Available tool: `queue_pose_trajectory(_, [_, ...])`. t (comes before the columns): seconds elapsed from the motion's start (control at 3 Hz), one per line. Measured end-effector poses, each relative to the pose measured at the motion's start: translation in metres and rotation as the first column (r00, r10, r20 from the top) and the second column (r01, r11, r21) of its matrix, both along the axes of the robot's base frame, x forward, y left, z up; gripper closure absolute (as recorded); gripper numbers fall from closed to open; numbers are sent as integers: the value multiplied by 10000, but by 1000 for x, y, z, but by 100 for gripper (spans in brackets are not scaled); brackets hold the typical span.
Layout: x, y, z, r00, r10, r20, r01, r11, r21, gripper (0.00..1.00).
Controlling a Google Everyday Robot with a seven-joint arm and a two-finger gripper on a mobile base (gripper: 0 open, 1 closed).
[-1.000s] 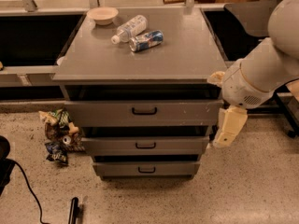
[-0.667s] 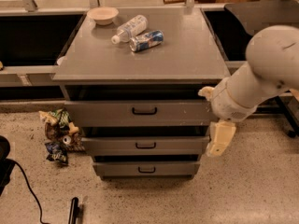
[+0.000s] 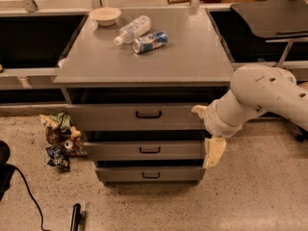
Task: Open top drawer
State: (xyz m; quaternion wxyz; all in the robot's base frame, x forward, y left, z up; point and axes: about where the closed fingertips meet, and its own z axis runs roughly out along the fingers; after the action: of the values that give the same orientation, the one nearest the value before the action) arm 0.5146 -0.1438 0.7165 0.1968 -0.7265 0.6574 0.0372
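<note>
Speckled floor [image 3: 255,196]; tool [image 3: 212,149] beside top drawer [image 3: 106,117] right edge.

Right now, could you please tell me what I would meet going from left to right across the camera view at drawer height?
wrappers heaped on the floor → top drawer → gripper, beside the drawers' right edge → arm
</note>
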Motion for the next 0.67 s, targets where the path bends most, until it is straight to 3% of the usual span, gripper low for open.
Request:
queue_pose_trajectory(0.33, [0, 0, 0, 10000, 0, 0, 0, 10000, 0, 0])
queue_pose_trajectory(0.67, [20, -3, -9, 9994, 160, 295, -143, 9983, -573, 0])
